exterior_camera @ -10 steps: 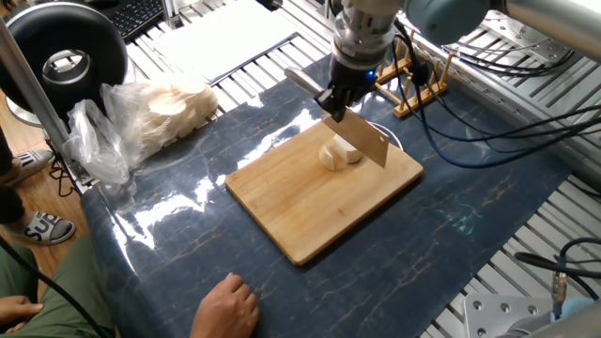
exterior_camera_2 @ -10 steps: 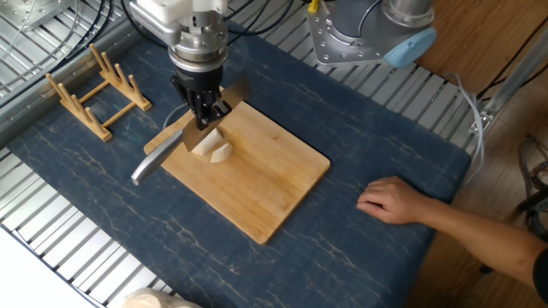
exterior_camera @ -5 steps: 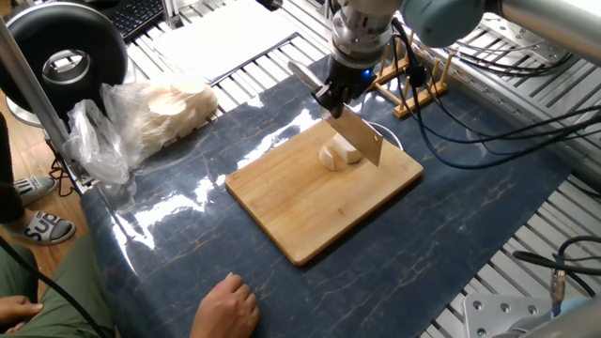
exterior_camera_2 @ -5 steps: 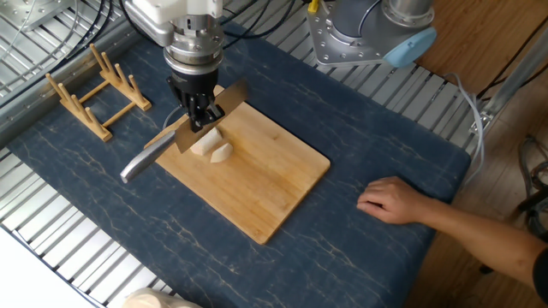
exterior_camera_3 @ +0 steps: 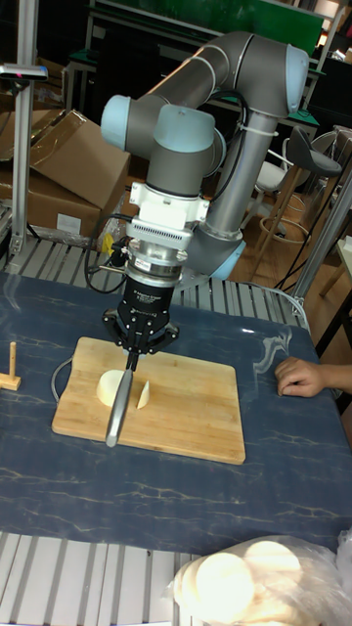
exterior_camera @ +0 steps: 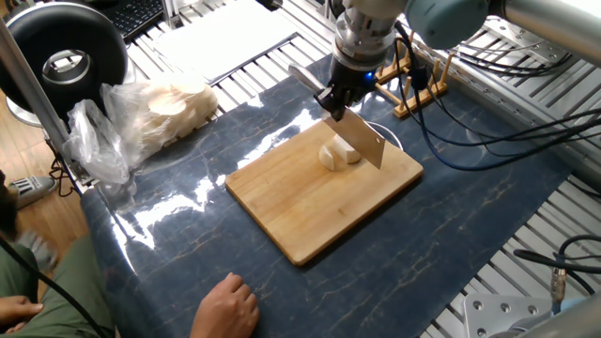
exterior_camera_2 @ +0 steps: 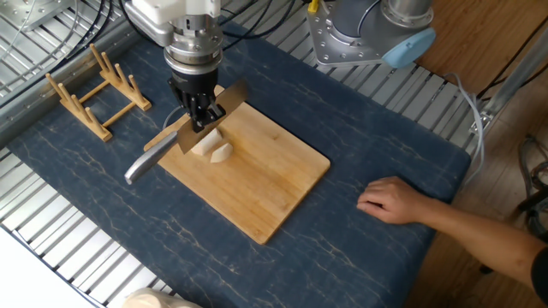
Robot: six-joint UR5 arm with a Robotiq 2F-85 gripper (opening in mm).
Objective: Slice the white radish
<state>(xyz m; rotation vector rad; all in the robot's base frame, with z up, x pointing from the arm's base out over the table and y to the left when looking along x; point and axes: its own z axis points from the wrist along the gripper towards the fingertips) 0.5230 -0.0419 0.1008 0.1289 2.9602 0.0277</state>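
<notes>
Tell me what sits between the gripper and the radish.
A knife: the gripper is shut on it, and its blade hangs down over the radish pieces on the board, clearest in the cam 036422060909 view.

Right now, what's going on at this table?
A robot arm is slicing a white radish on a wooden cutting board. Its tool is shut on a knife, with the blade at the radish, which already lies in pieces. A person's hand rests on the blue mat beside the board, well apart from the blade. A bag of pale round slices sits off to the side.
</notes>
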